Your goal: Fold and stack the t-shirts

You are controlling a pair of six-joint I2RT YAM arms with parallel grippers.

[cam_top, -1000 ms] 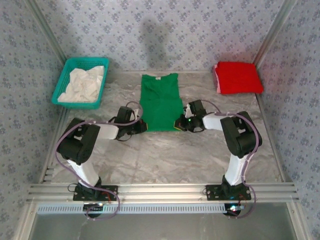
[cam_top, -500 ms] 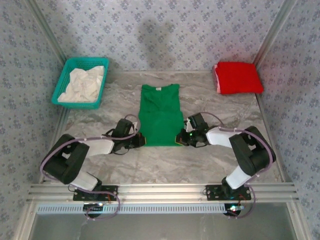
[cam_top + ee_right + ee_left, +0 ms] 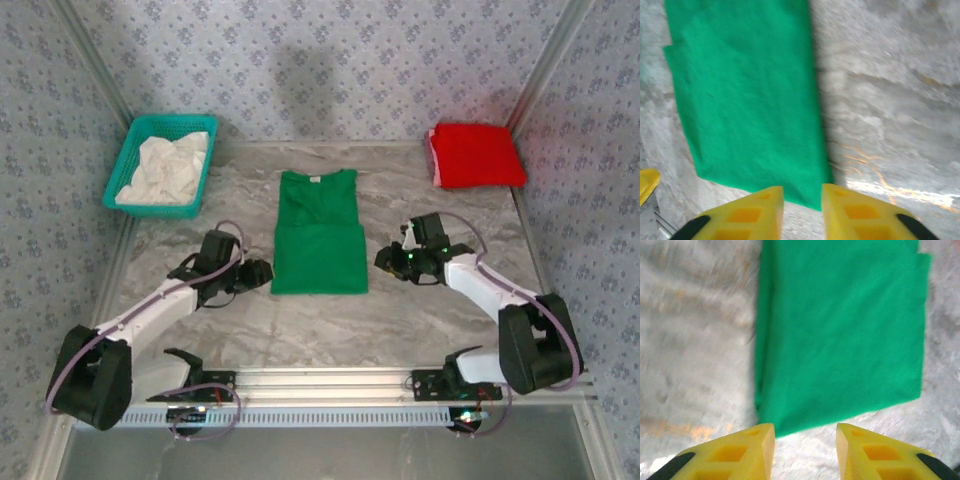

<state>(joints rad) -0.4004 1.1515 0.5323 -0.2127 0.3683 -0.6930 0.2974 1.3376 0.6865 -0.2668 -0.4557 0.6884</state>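
Two tools are sitting low over the near-middle of the table (image 3: 400, 320), so quick notes. The left tool (image 3: 262, 272) and right tool (image 3: 385, 260) are both seen with jaws apart and nothing pinched between them, one just beside each end of the green t-shirt's (image 3: 318, 235) near folded edge.

The step in hand is judged to be the crosswise fold. Both corners of the near folded edge should be pinched together, with every layer caught, then lifted evenly and carried toward the collar so that edge gets laid square.

The green t-shirt lies in the middle of the table with its lower part already folded up over itself. It's narrowed to a long rectangle with no sleeves sticking out and the collar at the far end. The fabric looks thin and soft, so slipping layers are to be expected tbh.

At the table's far right corner the red t-shirt (image 3: 476, 155) is lying folded, presumably where the stack gets built. A teal basket (image 3: 128, 165) with white cloth is at the far left corner.
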